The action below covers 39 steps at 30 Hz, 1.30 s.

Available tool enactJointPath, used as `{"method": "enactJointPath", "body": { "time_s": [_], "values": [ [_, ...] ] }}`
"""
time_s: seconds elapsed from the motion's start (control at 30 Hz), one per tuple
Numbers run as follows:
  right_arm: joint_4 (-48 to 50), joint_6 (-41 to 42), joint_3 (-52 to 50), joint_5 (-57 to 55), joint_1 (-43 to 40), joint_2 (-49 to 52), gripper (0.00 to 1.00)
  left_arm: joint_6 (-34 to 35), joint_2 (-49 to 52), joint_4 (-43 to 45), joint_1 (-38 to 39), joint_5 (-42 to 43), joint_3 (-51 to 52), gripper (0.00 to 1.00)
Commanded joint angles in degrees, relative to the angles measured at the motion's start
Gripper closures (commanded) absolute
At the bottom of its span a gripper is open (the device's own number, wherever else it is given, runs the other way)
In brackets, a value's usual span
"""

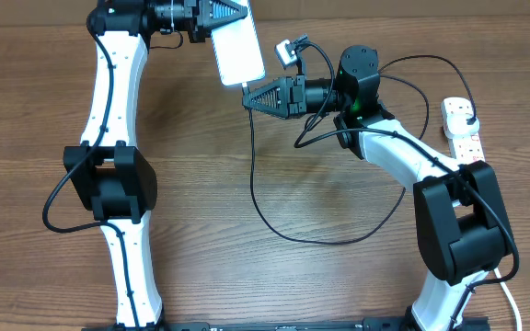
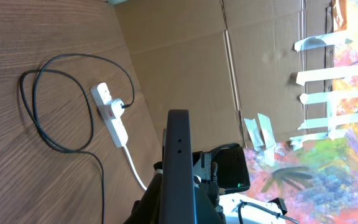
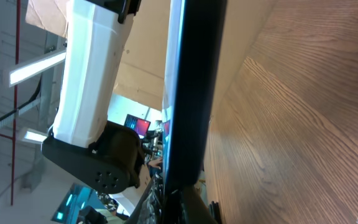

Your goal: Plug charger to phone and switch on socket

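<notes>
Phone (image 1: pixel 238 46) — in left gripper (image 1: pixel 244 13); charger (image 1: pixel 252 184) — in right gripper (image 1: pixel 250 97)

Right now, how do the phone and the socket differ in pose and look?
The phone is gripped by the left gripper; the socket lies flat on the table. The phone shows a bright screen; the socket is narrower and white. Shared: the charger reaches both.

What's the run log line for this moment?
left gripper: shut on phone | right gripper: shut on charger tip at phone's end | charger head in socket | switch state unclear
</notes>
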State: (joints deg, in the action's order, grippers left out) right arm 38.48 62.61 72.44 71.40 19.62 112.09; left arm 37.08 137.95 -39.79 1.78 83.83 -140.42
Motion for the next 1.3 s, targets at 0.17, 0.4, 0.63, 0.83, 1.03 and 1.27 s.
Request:
{"method": "enactJointPath", "body": {
  "time_s": [0.17,0.4,0.63,0.83,1.03,1.27],
  "values": [
    [0.9,2.2,0.7,-11.0,-0.1,0.1,0.96,-0.2,0.4,-0.3,0.6,3.0,-1.4,0.96],
    [1.6,3.7,0.7,-14.3,-0.1,0.1,0.96,-0.2,0.4,-0.3,0.9,3.0,-1.4,0.96],
    [3.9,5.1,0.7,-16.6,-0.1,0.1,0.96,-0.2,0.4,-0.2,1.8,3.0,-1.4,0.96],
    [3.9,5.1,0.7,-17.6,-0.1,0.1,0.96,0.7,0.4,-0.2,2.0,3.1,-1.4,0.96],
    [3.9,6.9,0.7,-20.0,-0.1,0.1,0.96,1.5,0.4,-0.2,2.0,3.1,-1.4,0.96],
    [3.9,11.3,0.7,-23.6,-0.1,0.1,0.96,5.8,0.4,3.1,2.0,3.1,-1.4,0.96]
  ]
}}
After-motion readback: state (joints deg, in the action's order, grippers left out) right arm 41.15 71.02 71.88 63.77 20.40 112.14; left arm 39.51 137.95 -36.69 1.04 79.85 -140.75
